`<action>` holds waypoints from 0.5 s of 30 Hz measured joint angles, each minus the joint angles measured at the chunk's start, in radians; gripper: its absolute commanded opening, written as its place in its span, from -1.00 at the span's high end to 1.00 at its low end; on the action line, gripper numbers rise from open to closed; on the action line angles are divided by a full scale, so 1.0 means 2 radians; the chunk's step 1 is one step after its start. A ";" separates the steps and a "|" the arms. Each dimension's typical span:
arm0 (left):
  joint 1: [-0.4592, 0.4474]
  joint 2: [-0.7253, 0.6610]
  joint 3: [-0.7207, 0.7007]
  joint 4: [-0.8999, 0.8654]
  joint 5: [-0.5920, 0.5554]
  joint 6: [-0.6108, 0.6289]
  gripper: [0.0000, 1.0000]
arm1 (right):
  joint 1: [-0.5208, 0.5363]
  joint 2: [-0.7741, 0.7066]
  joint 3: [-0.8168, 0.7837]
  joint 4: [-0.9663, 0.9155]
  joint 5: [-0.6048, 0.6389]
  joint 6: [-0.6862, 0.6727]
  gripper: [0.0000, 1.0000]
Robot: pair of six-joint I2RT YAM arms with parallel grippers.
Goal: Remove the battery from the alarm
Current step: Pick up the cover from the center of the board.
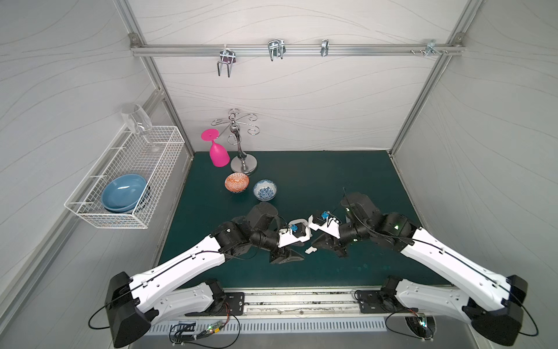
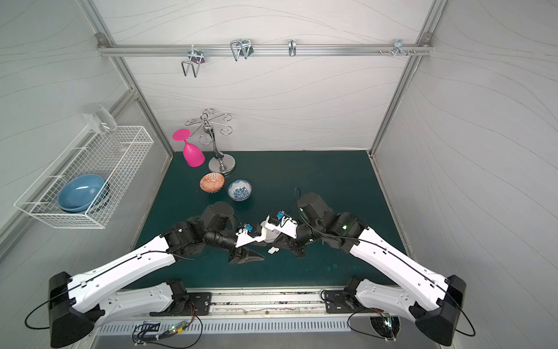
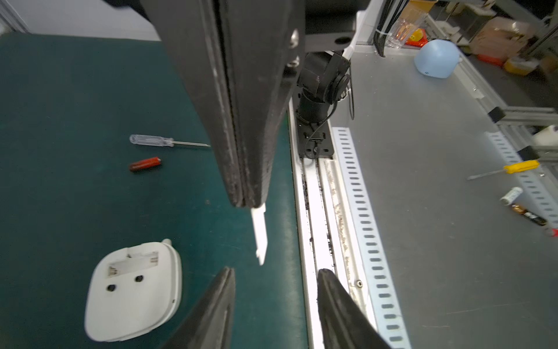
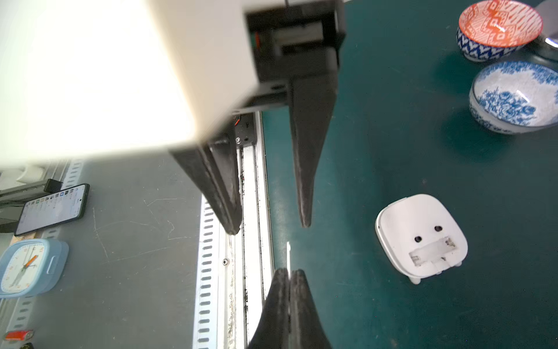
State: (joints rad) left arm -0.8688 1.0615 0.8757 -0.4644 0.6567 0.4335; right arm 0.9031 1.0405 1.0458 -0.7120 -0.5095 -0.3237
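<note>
**Lid handover, with a drop to guard against**

Clamped shut on a thin white lid (image 3: 259, 235) at the right end effector (image 4: 290, 272). Spread apart and empty at the left end effector (image 3: 274, 272), tips just beside that lid. Likely to drop so slim a piece if released before a firm pinch. Further out on the bench (image 3: 60, 90): alarm (image 3: 133, 290) face-down, compartment bare; battery (image 3: 145, 164) already out, near a screwdriver (image 3: 169, 141). Apt to roll if nudged.
</note>
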 measured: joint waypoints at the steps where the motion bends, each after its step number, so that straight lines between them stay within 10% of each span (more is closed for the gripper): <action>1: 0.001 0.002 0.000 0.002 0.005 -0.002 0.14 | 0.000 0.000 0.001 0.001 -0.002 -0.003 1.00; 15: 0.015 0.020 -0.006 0.086 0.051 -0.051 0.53 | 0.002 -0.001 0.001 0.026 -0.025 -0.007 1.00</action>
State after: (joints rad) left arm -0.8394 1.1007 0.8627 -0.2932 0.7578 0.3325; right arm 0.9066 1.0386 1.0481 -0.6601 -0.5587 -0.3374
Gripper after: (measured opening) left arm 0.256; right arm 0.066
